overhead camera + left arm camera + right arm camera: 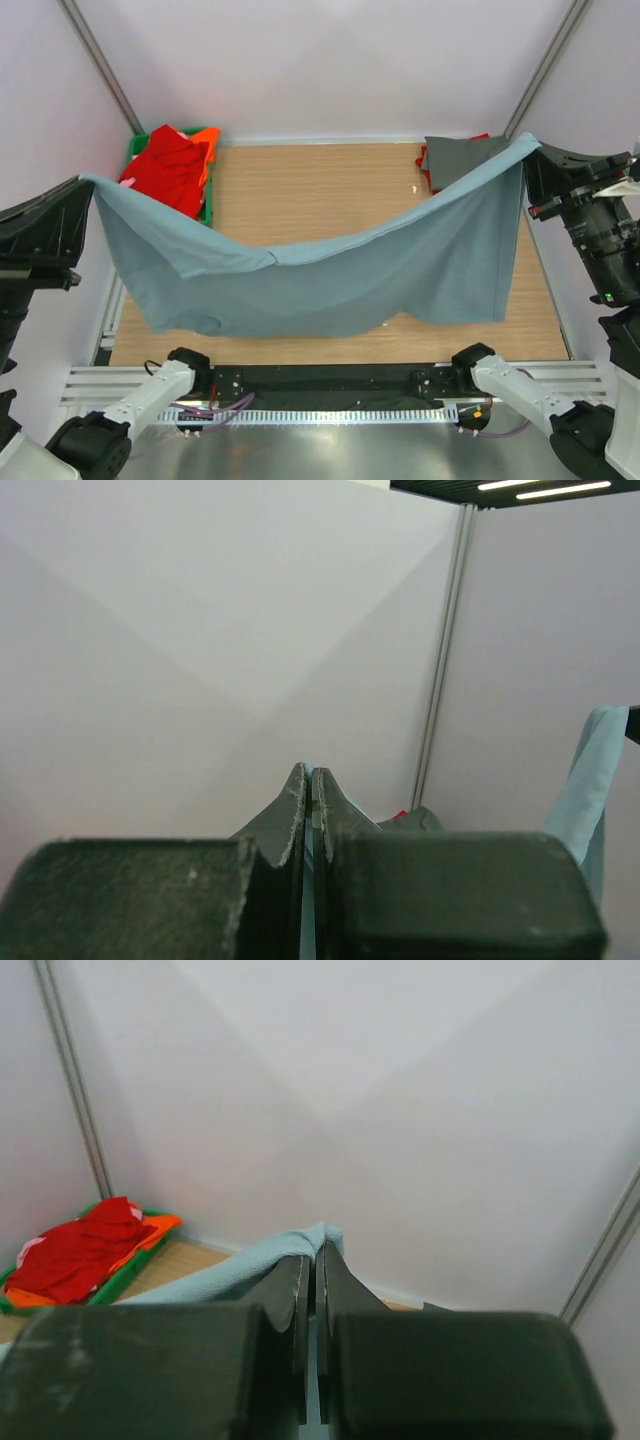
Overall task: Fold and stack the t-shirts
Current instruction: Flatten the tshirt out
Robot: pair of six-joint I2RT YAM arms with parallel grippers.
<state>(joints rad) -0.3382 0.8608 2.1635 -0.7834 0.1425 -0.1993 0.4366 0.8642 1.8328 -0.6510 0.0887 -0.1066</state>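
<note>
blue-grey t-shirt (330,270) hangs stretched across mid-frame in the top view, over the counter (300,180), sagging in the middle. Its upper-left corner sits between the left fingers (293,815), which are pressed together on the cloth; a thin blue strip shows in the seam between them. Upper-right corner is pinched the same way by the right fingers (292,1295), fabric bunched just over their tips. dark grey t-shirt (460,158) lies at the counter's upper right, partly behind the held shirt. red and orange t-shirts (170,165) are piled in the green crate (208,208) at upper left.
</note>
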